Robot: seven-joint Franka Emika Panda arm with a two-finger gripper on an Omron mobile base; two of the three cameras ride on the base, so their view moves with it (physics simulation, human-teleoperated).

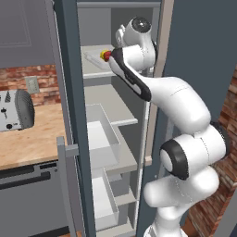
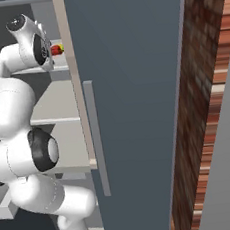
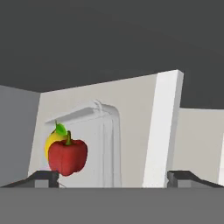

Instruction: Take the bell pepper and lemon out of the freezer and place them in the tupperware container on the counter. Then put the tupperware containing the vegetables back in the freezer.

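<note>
The freezer [image 1: 69, 92] stands open and my arm reaches into its upper shelf. On that shelf lies the tupperware container [image 1: 94, 61], a shallow translucent tray. The red bell pepper [image 1: 107, 56] and the yellow lemon [image 1: 102, 54] sit together at its near end and appear to lie inside it. In the hand view the bell pepper [image 3: 67, 156] is close ahead at the left, with the lemon [image 3: 53, 141] just behind it and the tupperware container [image 3: 104, 135] to their right. My gripper [image 3: 114, 178] is open, holds nothing, and stands just short of them. A bit of the bell pepper [image 2: 56, 49] peeks past the wrist.
The freezer door [image 2: 136, 109] hangs open on my left, and a shut door is close on my right, beside a brick wall [image 2: 206, 102]. Pale pull-out drawers [image 1: 104, 139] stick out below the shelf. To the left are the wood-grain counter [image 1: 32, 139] and a toaster [image 1: 16, 111].
</note>
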